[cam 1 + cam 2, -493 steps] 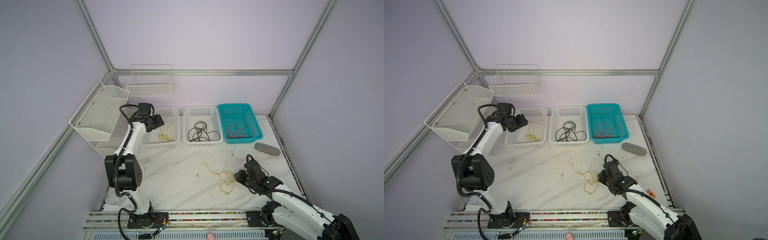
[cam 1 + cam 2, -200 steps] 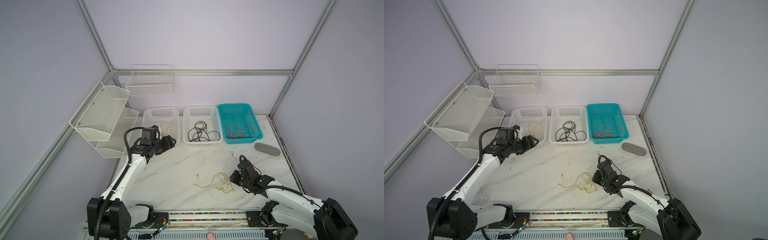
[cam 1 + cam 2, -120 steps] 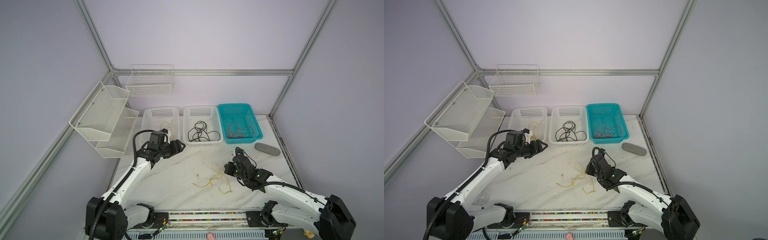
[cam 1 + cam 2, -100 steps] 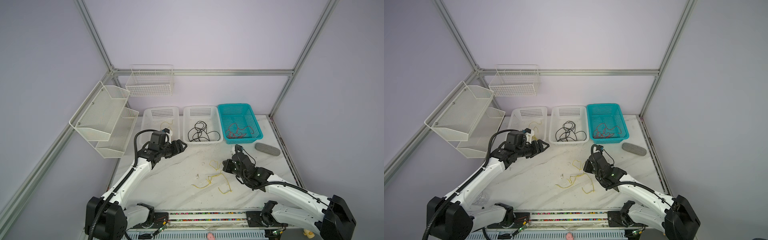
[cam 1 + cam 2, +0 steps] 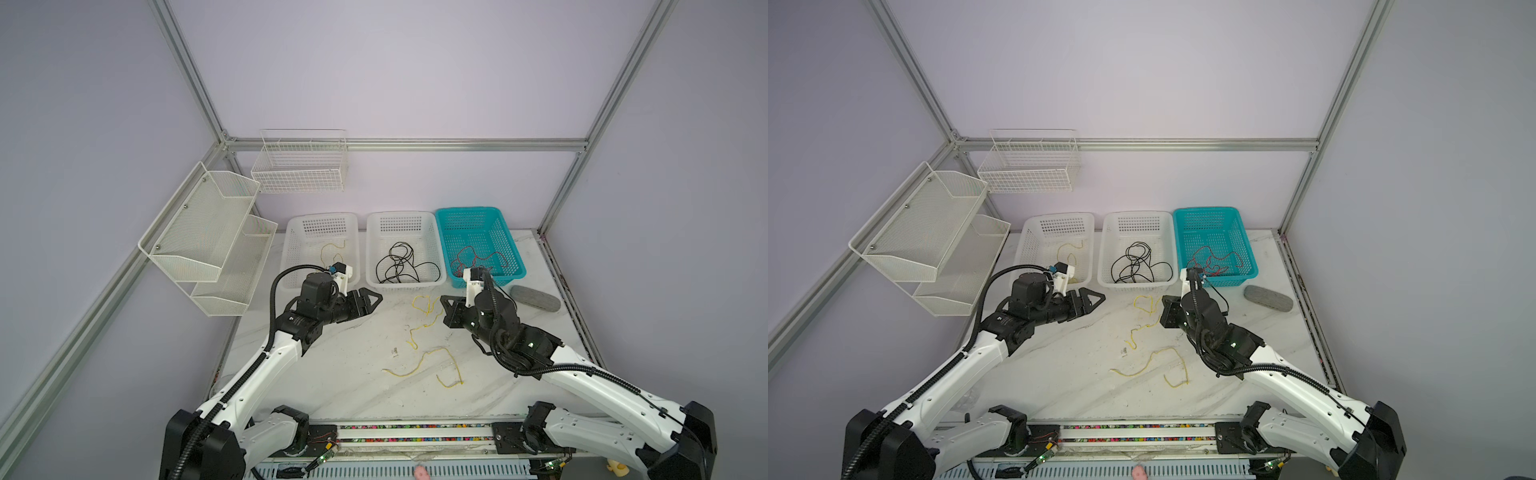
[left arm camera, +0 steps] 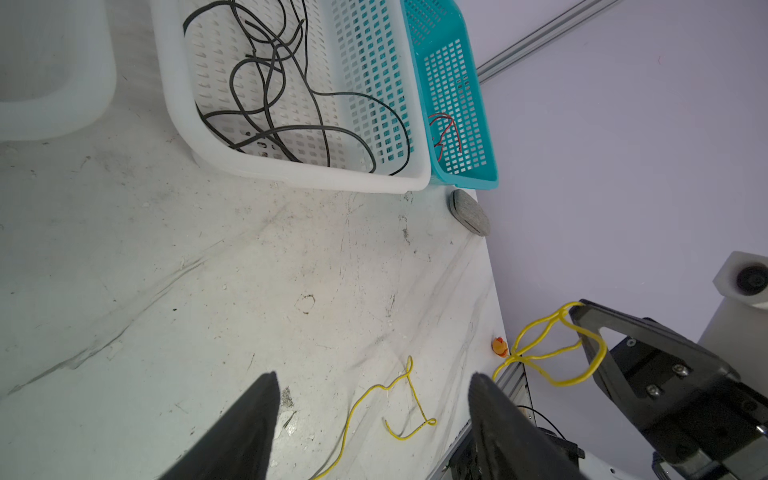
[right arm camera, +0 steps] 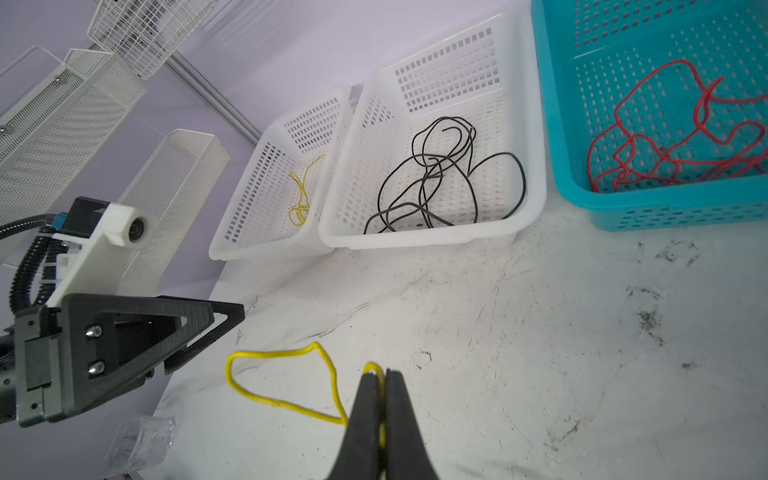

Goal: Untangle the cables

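Right gripper risen since earlier frame, clamped on thin yellow insulated cable — loop lifted above white marble table, likely to part it from second yellow strand; left gripper, jaws spread, empty, nearing.

Enclosure with plain pale-lilac walls under even, diffuse light, framed by aluminium profiles that run along the rear wall and rise from both rear corners. A white wire basket hangs on the rear wall, and a two-tier white mesh shelf is fixed to the wall on the left of both top views. The bench has a white marble-patterned top scuffed with dark marks, and a narrow multicoloured strip runs along its front edge.
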